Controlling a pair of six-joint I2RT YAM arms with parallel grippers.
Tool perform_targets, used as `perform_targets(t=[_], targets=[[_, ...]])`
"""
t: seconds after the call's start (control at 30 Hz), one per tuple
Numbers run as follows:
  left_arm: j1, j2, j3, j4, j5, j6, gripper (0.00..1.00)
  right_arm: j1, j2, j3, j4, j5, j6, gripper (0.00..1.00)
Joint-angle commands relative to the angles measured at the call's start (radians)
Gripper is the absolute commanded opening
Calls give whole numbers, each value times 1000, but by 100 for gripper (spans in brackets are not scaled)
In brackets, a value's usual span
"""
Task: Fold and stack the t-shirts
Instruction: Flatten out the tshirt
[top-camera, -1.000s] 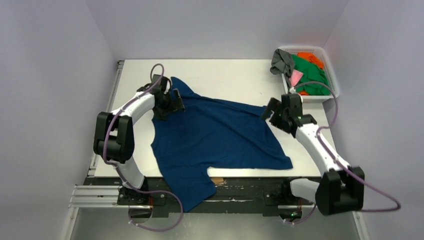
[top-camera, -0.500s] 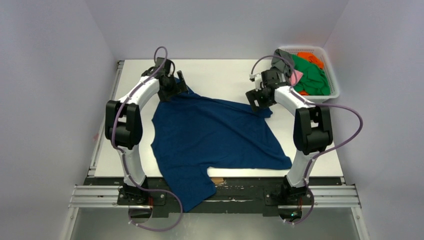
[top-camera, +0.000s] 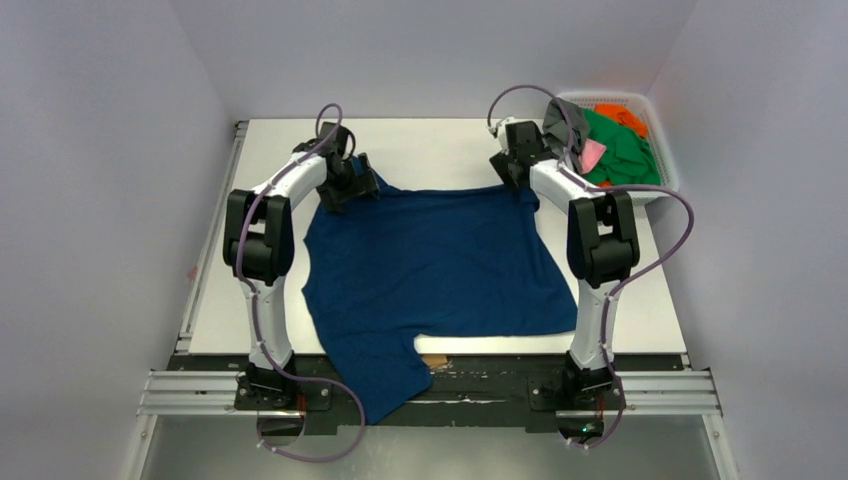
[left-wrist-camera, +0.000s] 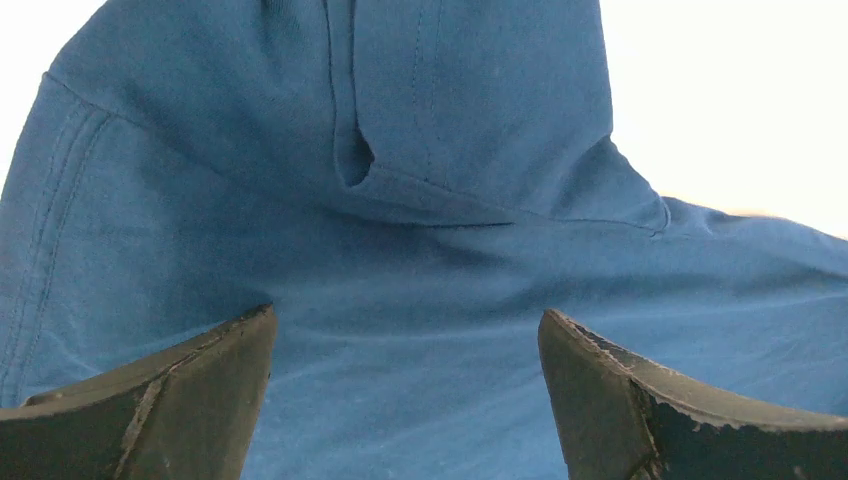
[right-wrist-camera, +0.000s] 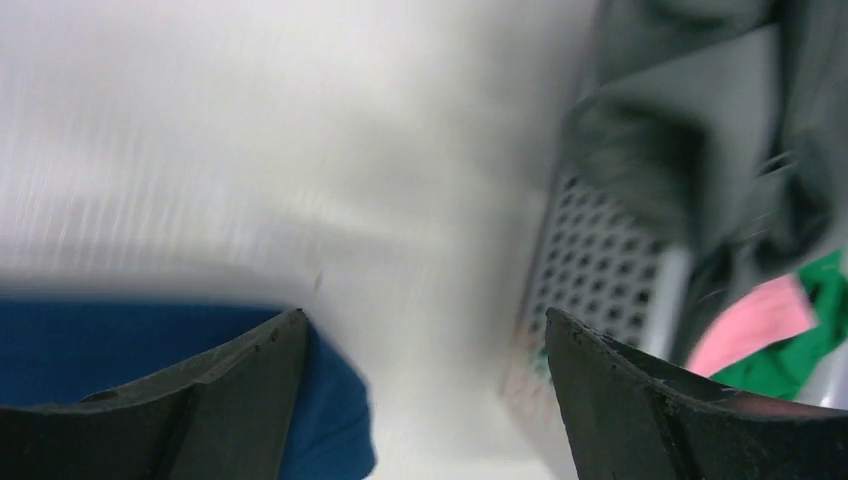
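Note:
A large navy blue t-shirt (top-camera: 435, 260) lies spread on the white table (top-camera: 440, 150), one sleeve hanging over the near edge. My left gripper (top-camera: 360, 185) is open at the shirt's far left corner; in the left wrist view (left-wrist-camera: 405, 315) blue cloth (left-wrist-camera: 420, 200) fills the space between the fingers. My right gripper (top-camera: 513, 172) is open at the far right corner; in the right wrist view (right-wrist-camera: 422, 315) the shirt's corner (right-wrist-camera: 100, 340) lies by the left finger. Green (top-camera: 625, 150), orange (top-camera: 625, 115), grey (top-camera: 562, 122) and pink (top-camera: 594, 153) shirts sit in the basket.
The white mesh basket (top-camera: 606, 97) stands at the back right corner, close beside my right gripper; its wall shows in the right wrist view (right-wrist-camera: 600, 270). Metal rails (top-camera: 480, 385) run along the near table edge by the arm bases.
Both arms have reached toward the far side of the table. The right arm swung from mid-right to the far right corner. The shirt's far edge now lies straight between the two grippers.

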Motion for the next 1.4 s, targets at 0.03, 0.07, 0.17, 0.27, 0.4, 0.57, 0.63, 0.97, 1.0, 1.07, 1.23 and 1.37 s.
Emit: perform_targets(t=[0.03,0.07,0.17,0.27,0.4,0.57,0.63,0.97,1.0,1.07,1.23,1.37], targets=[[15,2,52,-17,-19,1,100,-14,97,251,159,204,56,85],[17,-1,52,-20,-23,1,100,-15,112,282,141,200,69,85],[21,-7,52,-21,-29,4,100,-14,90,298,72,90,123,85],[23,-6,62,-17,-18,10,100,-14,3,207,1,-120,133,85],[23,6,77,-13,16,7,100,-15,-97,72,-99,-288,123,82],[23,7,69,-6,52,5,100,-27,-98,-22,-184,-215,100,74],[23,2,51,-3,48,7,100,-41,-65,-6,-217,-196,111,65],[23,8,-14,-20,40,13,100,-56,12,60,-115,-191,207,52],[23,12,-17,-25,42,14,100,-57,12,57,-98,-200,212,51],[23,16,-26,-23,51,12,100,-57,19,63,-84,-203,218,51],[22,23,-33,-24,65,11,100,-62,51,91,-97,-189,230,41],[24,32,-28,-31,67,12,100,-72,67,104,-97,-192,243,26]])
